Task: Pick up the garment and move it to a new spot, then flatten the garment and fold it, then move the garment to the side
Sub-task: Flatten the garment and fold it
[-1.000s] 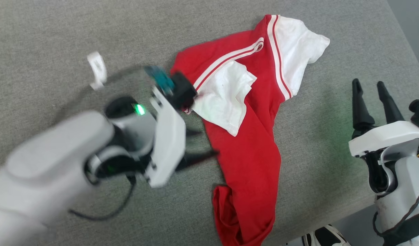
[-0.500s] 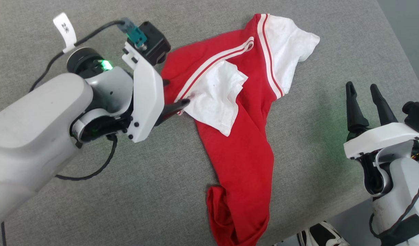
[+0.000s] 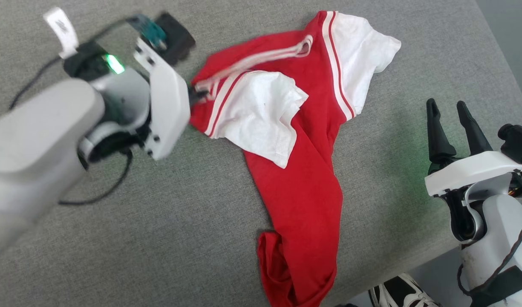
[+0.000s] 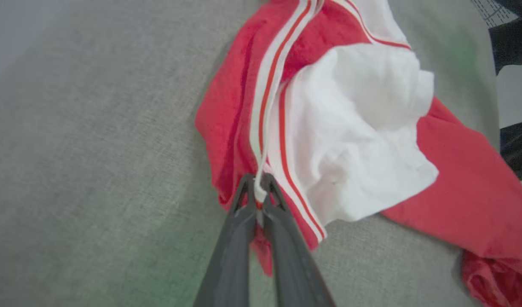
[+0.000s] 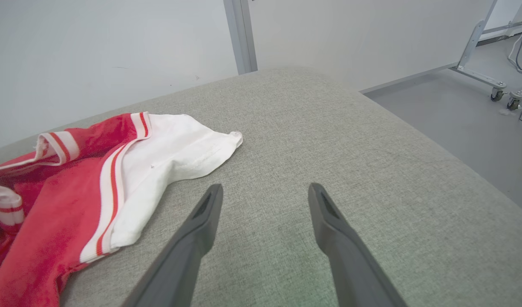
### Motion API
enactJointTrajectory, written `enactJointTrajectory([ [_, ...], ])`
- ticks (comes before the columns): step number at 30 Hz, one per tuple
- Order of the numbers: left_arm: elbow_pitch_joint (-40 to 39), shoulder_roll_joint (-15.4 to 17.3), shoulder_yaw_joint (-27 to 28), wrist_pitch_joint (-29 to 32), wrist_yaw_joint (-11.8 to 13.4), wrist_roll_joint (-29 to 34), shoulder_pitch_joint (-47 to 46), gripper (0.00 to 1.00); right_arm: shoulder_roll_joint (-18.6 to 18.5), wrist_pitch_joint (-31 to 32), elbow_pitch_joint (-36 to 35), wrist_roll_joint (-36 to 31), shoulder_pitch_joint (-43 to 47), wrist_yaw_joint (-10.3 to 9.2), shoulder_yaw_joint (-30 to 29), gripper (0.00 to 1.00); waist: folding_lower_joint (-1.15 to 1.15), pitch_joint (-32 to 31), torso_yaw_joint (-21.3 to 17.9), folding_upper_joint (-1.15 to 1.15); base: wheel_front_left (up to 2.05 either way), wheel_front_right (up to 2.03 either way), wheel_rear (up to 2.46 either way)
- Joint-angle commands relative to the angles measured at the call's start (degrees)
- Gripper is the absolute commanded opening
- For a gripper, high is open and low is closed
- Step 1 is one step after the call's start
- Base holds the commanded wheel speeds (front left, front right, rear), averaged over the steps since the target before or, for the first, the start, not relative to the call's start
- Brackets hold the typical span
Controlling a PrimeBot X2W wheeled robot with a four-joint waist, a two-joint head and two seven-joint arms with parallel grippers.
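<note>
The garment (image 3: 303, 179) is a red T-shirt with white sleeves and red-white striped trim, lying crumpled on the grey padded surface (image 3: 180, 238); its print is hidden. My left gripper (image 3: 197, 93) is shut on the striped trim at the garment's left edge. In the left wrist view the two dark fingers (image 4: 243, 213) pinch a white-and-red strip of the garment (image 4: 354, 128), and my left gripper (image 4: 257, 187) tugs the fabric taut. My right gripper (image 3: 447, 111) hovers open at the right, apart from the garment. It stands open (image 5: 263, 196) over bare surface beside a white sleeve (image 5: 175, 153).
The grey surface's right edge (image 3: 491, 51) drops to a grey floor. A shoe (image 3: 397, 294) shows below the front edge. Wheeled metal frame legs (image 5: 495, 85) stand on the floor at the far right; a pale wall (image 5: 116, 51) rises behind.
My left gripper has closed on the garment's striped trim and pulled it left; the white sleeve and neck trim have shifted with it. The right gripper has stayed put.
</note>
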Motion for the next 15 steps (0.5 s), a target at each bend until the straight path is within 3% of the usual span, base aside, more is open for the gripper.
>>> enactJointTrajectory([
  [1,0.5,0.2,0.5,-0.5,-0.1,0.3,-1.6,0.00,0.1,-0.4,-0.2,0.3,-0.2,0.00,0.1,1.00,0.00,0.1,0.0,0.00,0.00,0.00,0.00],
  [5,6.1,0.6,1.9,-3.5,0.0,4.7,-7.0,0.00,0.6,-0.6,-0.1,0.6,-0.5,0.00,0.6,1.00,0.00,0.9,-0.4,0.00,0.00,0.00,0.00],
  [15,24.0,-3.1,-1.8,-10.0,0.0,16.5,-17.6,0.00,2.2,-1.3,1.4,1.9,-2.4,0.00,3.7,1.00,0.00,3.7,-3.2,0.00,0.00,0.00,0.00],
])
